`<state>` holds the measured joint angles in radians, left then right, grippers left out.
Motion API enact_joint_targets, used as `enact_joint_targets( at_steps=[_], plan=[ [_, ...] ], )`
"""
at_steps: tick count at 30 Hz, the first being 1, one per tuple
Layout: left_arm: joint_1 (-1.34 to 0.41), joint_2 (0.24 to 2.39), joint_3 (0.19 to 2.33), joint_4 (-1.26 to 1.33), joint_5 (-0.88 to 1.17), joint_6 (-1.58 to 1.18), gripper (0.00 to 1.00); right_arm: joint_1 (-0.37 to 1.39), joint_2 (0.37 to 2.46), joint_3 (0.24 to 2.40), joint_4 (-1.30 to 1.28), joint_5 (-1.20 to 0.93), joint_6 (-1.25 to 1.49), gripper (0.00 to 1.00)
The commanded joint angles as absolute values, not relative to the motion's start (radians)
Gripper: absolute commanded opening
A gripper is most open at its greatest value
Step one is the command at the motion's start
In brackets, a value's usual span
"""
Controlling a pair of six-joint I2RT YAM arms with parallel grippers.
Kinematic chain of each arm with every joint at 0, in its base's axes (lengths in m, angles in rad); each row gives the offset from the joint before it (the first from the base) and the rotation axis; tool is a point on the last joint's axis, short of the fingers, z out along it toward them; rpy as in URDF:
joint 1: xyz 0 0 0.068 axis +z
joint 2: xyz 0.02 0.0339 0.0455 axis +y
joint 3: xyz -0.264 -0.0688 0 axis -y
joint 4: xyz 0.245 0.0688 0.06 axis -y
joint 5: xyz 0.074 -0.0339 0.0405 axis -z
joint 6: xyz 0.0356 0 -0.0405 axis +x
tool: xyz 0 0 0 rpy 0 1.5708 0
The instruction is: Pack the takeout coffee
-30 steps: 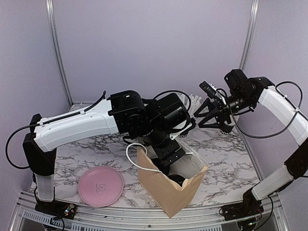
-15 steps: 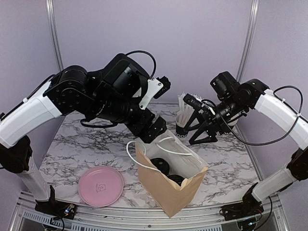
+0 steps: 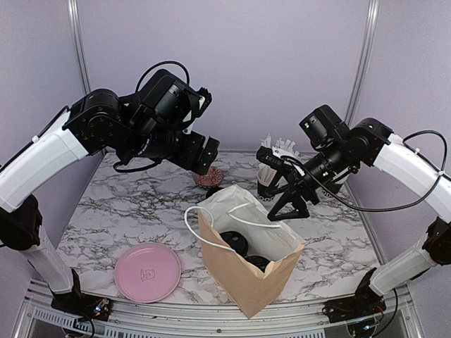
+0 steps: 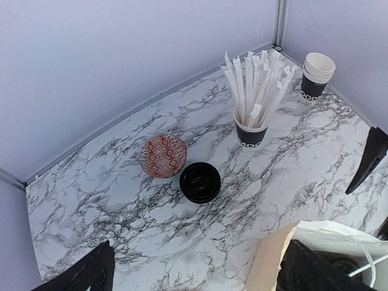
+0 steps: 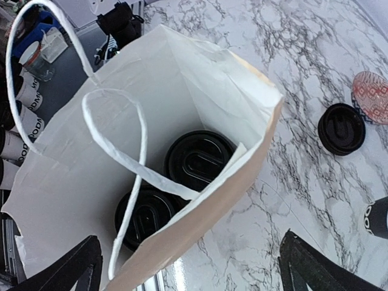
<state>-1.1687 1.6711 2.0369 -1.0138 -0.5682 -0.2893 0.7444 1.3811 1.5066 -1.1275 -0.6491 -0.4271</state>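
White lettering on the stacked black cups (image 5: 23, 97) reads roughly "ODA".

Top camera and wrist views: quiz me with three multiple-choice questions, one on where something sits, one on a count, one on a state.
1. Where is the loose round black plastic lid?
A. On the straws
B. On the white marble table, beside the small red patterned dish
C. On the pink plate

2. How many black lids show inside the brown paper bag?
A. Two
B. One
C. Four

3. How are the right arm's fingers?
A. Shut on a straw
B. Shut on a lid
C. Wide open, empty

Answers: B, it lies on the marble next to the dish; A, two lids sit together at the bag's bottom; C, both fingers stand far apart, gripping nothing.
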Motion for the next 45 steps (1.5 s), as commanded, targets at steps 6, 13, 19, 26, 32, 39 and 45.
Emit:
enact_joint_targets(
  at_steps=[6, 13, 19, 26, 32, 39, 45],
  plan=[
    [-1.132, 1.640, 2.025, -1.003, -0.630, -0.352, 0.99, 0.805, 1.417, 1.575, -1.106, -0.525, -0.365, 0.85],
    [-1.122, 1.606, 1.979, -1.002, -0.646, -0.359, 0.99, 0.807, 1.437, 1.591, -1.112, -0.531, -0.377, 0.48],
    [-1.117, 1.574, 1.931, -1.002, -0.658, -0.367, 0.99, 0.810, 1.477, 1.601, -1.122, -0.506, -0.387, 0.45],
    [-1.111, 1.543, 1.883, -0.998, -0.670, -0.362, 0.99, 0.811, 1.528, 1.693, -1.124, -0.446, -0.428, 0.05],
    [-1.108, 1.519, 1.844, -0.980, -0.676, -0.334, 0.99, 0.810, 1.580, 1.801, -1.142, -0.357, -0.548, 0.00],
    [-1.103, 1.483, 1.786, -0.960, -0.675, -0.318, 0.99, 0.810, 1.614, 1.832, -1.177, -0.430, -0.577, 0.08],
    [-1.100, 1.448, 1.747, -0.950, -0.687, -0.312, 0.99, 0.811, 1.600, 1.824, -1.229, -0.569, -0.596, 0.39]
  ],
)
